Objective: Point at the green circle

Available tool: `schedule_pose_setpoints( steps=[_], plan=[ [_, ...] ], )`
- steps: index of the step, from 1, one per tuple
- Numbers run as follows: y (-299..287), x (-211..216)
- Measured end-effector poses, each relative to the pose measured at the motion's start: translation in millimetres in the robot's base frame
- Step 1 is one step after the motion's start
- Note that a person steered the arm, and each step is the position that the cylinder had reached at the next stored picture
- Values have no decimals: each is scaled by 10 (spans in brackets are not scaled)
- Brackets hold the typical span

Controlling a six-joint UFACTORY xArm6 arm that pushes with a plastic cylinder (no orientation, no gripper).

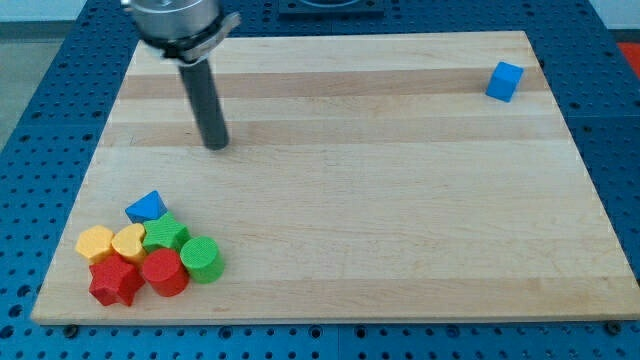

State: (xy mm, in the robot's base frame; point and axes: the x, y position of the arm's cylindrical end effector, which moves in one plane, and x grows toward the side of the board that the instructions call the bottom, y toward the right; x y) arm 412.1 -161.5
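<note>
- the green circle [201,259] sits near the view's bottom left corner of the wooden board [380,200], at the right-hand end of a tight cluster of blocks.
- touching it on the view's left is a red cylinder [163,272]; just above and left of it lies a green star-like block [165,234].
- further left in the cluster are a yellow heart [128,241] and a yellow rounded block [96,243], side by side.
- a red star [115,282] lies below those two, at the bottom left of the group.
- a blue triangle-like block [147,207] caps the cluster at its top.
- my tip [216,146] rests on the board in the upper left area, well apart from the green circle and above the whole cluster, touching no block.
- the arm carries only the dark rod, so there are no jaws to open or close and nothing is held.
- a blue cube [505,81] stands alone near the view's top right corner, far from everything else.
- the board lies on a blue perforated table [40,120].
</note>
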Motion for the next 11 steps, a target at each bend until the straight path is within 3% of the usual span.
schedule_pose_setpoints(
  steps=[1,3,4,5,6,11],
  plan=[
    [-336,282],
    [-431,372],
    [71,443],
    [669,1050],
    [831,2007],
    [305,1961]
  ],
)
